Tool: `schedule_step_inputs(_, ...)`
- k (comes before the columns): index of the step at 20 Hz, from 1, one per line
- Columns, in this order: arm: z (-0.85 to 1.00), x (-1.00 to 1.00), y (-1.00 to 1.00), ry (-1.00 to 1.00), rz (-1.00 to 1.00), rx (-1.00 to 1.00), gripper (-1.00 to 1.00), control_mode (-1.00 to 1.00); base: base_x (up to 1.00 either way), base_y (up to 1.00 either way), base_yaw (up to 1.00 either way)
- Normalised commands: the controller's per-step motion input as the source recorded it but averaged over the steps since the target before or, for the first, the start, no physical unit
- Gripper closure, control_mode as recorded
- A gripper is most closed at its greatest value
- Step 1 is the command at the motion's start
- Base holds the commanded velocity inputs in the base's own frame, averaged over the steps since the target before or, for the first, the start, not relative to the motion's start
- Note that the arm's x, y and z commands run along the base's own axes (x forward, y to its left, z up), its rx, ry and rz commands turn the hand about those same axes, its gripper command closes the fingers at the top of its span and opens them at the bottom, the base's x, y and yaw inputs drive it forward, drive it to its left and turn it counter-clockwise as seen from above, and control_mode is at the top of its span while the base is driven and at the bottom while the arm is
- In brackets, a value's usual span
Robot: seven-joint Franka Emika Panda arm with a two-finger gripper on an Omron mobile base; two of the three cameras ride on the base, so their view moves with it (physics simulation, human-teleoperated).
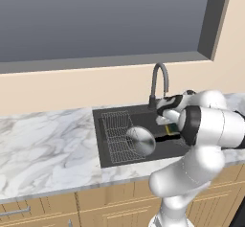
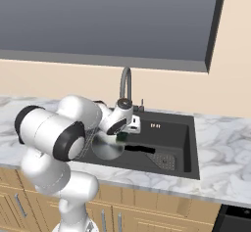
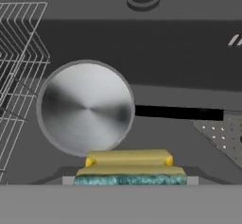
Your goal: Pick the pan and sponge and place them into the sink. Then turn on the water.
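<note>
The sponge (image 3: 128,167) sits between the claw's (image 3: 130,183) tips at the bottom of the hand view, yellow body toward the camera and the green scouring layer along the near edge; the jaws stand partly spread at about the block's width and look to be pinching it across its length. I judge it light and soft: it will give under the pads, so a gentle squeeze across the middle of the block is enough, and a hard one would only crush it and could let it spring sideways on release. The green face is rougher and should grip better than the yellow foam. It hangs over the sink (image 1: 106,157), just beside the rim of the pan (image 3: 86,107), which already lies tilted in the basin. The pan is stiff, shiny metal and probably slippery on its round wall, so the thin black handle (image 3: 178,112), pointing away from the wire rack (image 1: 117,135), is the sensible place to take it if it needs shifting. In the right base view the claw (image 2: 122,136) is low over the basin, below the arched faucet (image 2: 126,84), from which no water runs. Marble countertop (image 1: 43,144) surrounds the sink.
</note>
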Motion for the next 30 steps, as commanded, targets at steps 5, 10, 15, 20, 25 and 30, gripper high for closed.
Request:
schedule_step_inputs(5,-0.43,0.04,-0.29,0.00,0.13,-0.06,1.00,-1.00,0.00,0.00,0.00)
schedule_step_inputs(10,-0.17,0.10,-0.29,0.00,0.13,-0.05,1.00,-1.00,0.00,0.00,0.00)
schedule_step_inputs(15,0.00,0.09,-0.28,0.00,0.14,-0.02,1.00,-1.00,0.00,0.00,0.00)
schedule_step_inputs(20,-0.01,0.09,-0.26,0.00,0.15,0.00,1.00,-1.00,0.00,0.00,0.00)
schedule_step_inputs(25,-0.23,0.10,-0.18,0.00,0.15,-0.03,1.00,-1.00,0.00,0.00,0.00)
schedule_step_inputs(30,-0.35,0.18,-0.11,0.00,0.14,-0.03,1.00,-1.00,0.00,0.00,0.00)
